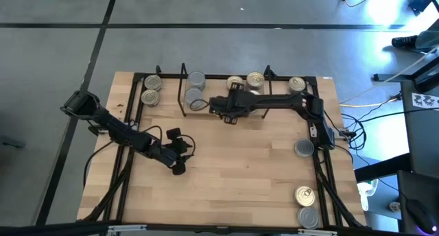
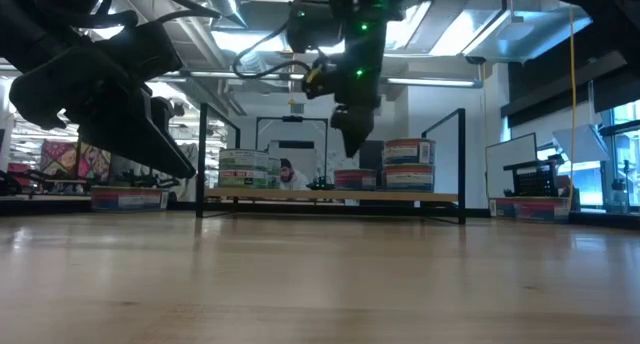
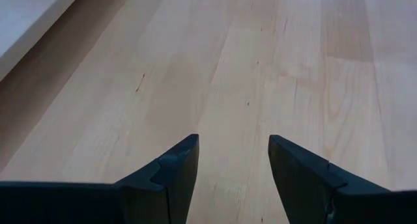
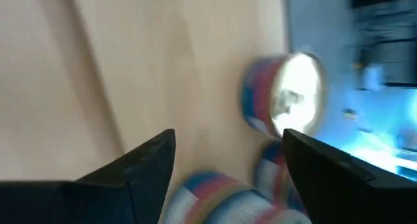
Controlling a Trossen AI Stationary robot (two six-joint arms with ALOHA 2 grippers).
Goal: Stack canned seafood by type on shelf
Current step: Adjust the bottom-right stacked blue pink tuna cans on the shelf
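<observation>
Wooden tabletop [image 1: 233, 174], shelf [image 1: 206, 78], grey floor [image 1: 62, 44]

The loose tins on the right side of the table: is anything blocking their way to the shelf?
Nothing on the tabletop does. The loose tins sit on bare wood, with open table up to the shelf. The right end effector hangs open in front of the shelf; the left end effector, also open, is off to the side.

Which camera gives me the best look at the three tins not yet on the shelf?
The high view: the three loose tins lie in plain sight along the table's right edge, one nearer the shelf, two near the front corner. The low and both wrist views show none of them.
</observation>
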